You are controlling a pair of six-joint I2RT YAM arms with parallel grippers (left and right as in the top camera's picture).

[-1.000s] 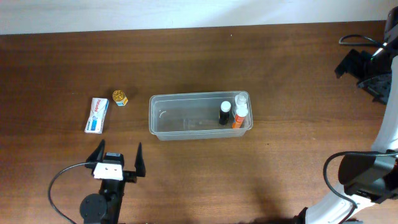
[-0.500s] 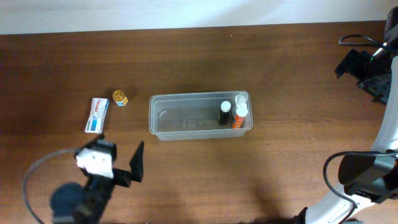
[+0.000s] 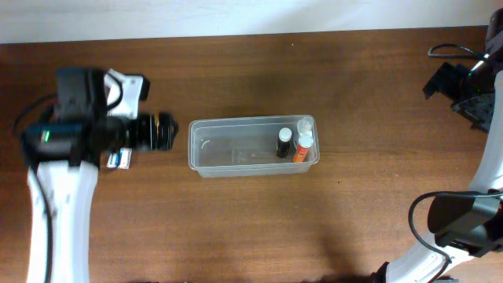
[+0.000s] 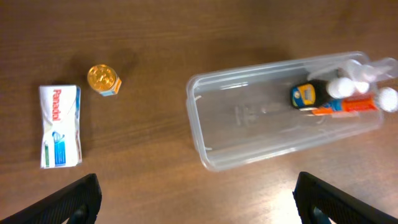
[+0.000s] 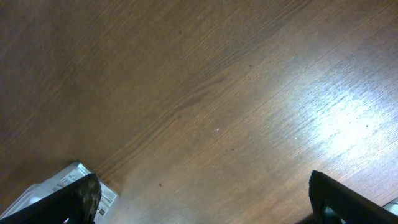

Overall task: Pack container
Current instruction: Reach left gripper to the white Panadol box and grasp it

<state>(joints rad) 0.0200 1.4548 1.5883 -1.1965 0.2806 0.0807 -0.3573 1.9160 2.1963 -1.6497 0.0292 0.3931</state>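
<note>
The clear container [image 3: 236,149] lies mid-table and holds a black bottle [image 3: 284,143], an orange bottle [image 3: 301,148] and a clear bottle [image 3: 305,126] at its right end. In the left wrist view the container [image 4: 249,124] is on the right, with a white Panadol box [image 4: 60,126] and a small gold-capped jar [image 4: 102,79] on the table to its left. My left gripper [image 4: 199,202] is open and empty, high above the table. My left arm [image 3: 94,118] covers the jar in the overhead view. My right gripper [image 5: 205,199] is open and empty at the far right [image 3: 460,90].
Only a corner of the box [image 3: 119,159] shows under my left arm in the overhead view. A labelled white object [image 5: 78,180] lies at the lower left of the right wrist view. The table's back edge runs along the top [image 3: 251,35].
My left arm has swung from the table's front edge up and back, and now hangs over the box and jar left of the container. The right arm has not moved.
</note>
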